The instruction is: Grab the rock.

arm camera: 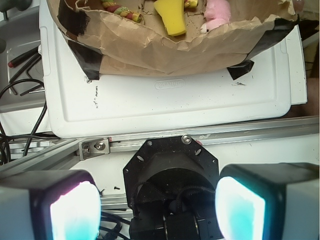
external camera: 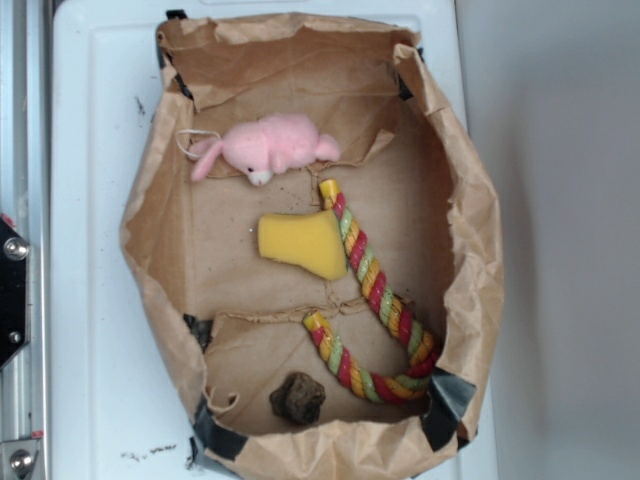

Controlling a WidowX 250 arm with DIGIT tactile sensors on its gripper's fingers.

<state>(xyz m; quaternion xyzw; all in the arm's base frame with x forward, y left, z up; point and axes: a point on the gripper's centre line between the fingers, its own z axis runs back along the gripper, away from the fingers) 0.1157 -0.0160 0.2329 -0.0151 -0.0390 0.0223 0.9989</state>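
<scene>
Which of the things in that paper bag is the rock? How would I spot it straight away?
Look inside the brown paper bag in the exterior view, at the end nearest the bottom edge. There, beside the bend of the striped rope, sits the rock: small, dark brown, lumpy and pitted, unlike the smooth yellow sponge.

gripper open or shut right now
Open: in the wrist view the gripper shows its two fingers wide apart with nothing between them, far short of the paper bag.

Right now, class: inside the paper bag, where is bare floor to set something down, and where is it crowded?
Bare: the left strip between the bag wall and the yellow sponge; the back end above the pink plush; the pocket inside the rope's bend. Crowded: the middle, where sponge touches rope, and the near end by the rock.
</scene>
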